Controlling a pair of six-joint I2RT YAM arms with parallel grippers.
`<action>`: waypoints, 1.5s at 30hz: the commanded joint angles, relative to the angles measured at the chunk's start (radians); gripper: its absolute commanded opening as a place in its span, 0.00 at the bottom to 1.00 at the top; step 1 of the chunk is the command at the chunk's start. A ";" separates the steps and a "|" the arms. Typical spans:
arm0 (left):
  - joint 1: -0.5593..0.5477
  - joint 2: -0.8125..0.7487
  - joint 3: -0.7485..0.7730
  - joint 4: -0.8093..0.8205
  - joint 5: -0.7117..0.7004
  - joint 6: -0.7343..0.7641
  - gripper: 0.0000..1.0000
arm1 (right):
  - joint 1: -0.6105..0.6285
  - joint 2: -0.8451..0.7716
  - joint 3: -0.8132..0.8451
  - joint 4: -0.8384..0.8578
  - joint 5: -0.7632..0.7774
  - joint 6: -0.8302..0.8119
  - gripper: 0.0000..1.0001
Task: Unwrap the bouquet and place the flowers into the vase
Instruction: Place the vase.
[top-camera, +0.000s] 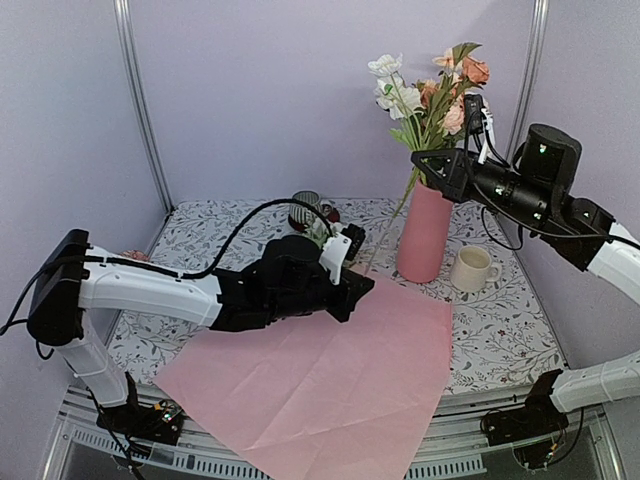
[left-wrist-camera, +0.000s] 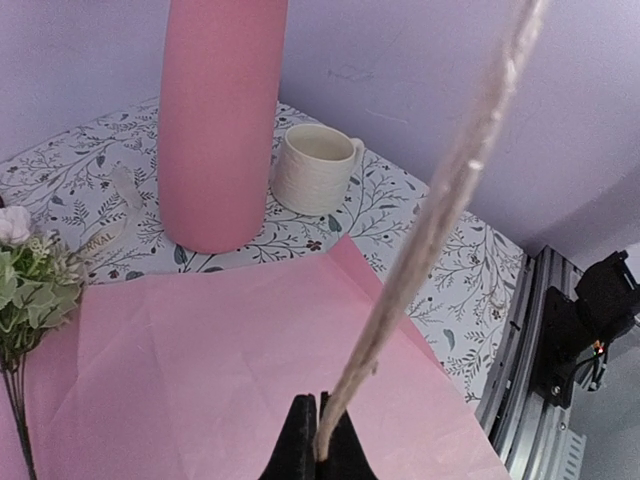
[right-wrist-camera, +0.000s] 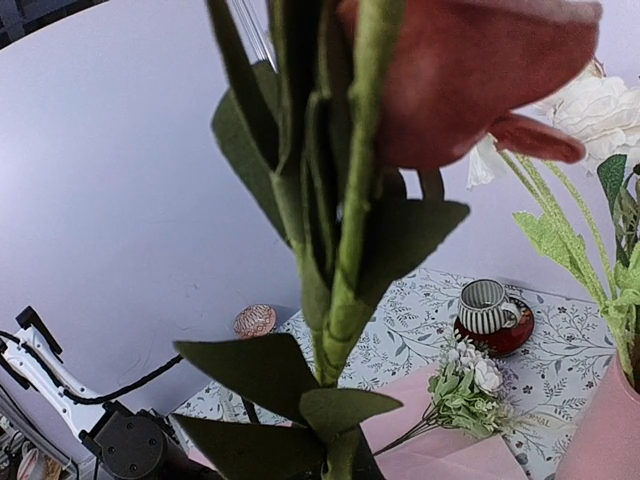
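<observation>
The tall pink vase (top-camera: 425, 232) stands at the back right. My right gripper (top-camera: 425, 160) is shut on the green stem of one flower (top-camera: 440, 85) and holds it just above the vase's mouth. In the right wrist view, leaves and a pink bloom (right-wrist-camera: 470, 70) hide its jaws. My left gripper (left-wrist-camera: 318, 440) is shut on the lower end of one long pale stem (left-wrist-camera: 430, 220), which slants up toward the held flower. The bouquet's pink paper (top-camera: 320, 370) lies spread flat under my left gripper (top-camera: 362, 280). A small white-and-green sprig (left-wrist-camera: 30, 280) lies at the paper's far edge.
A cream cup (top-camera: 472, 268) stands right of the vase. A striped mug on a red saucer (right-wrist-camera: 490, 305) sits at the back. A cream ribbon (left-wrist-camera: 110, 235) lies near the vase's base. A small patterned dish (right-wrist-camera: 255, 320) is at the far left by the wall.
</observation>
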 joint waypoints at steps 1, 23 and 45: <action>0.003 0.014 0.006 -0.040 0.005 -0.063 0.00 | 0.007 -0.042 -0.021 0.063 0.035 -0.013 0.02; 0.024 -0.256 -0.259 -0.011 -0.099 -0.015 0.87 | 0.005 -0.049 0.247 -0.317 0.527 -0.268 0.03; 0.103 -0.373 -0.342 -0.082 -0.164 -0.060 0.87 | 0.002 0.127 0.507 -0.166 0.771 -0.577 0.02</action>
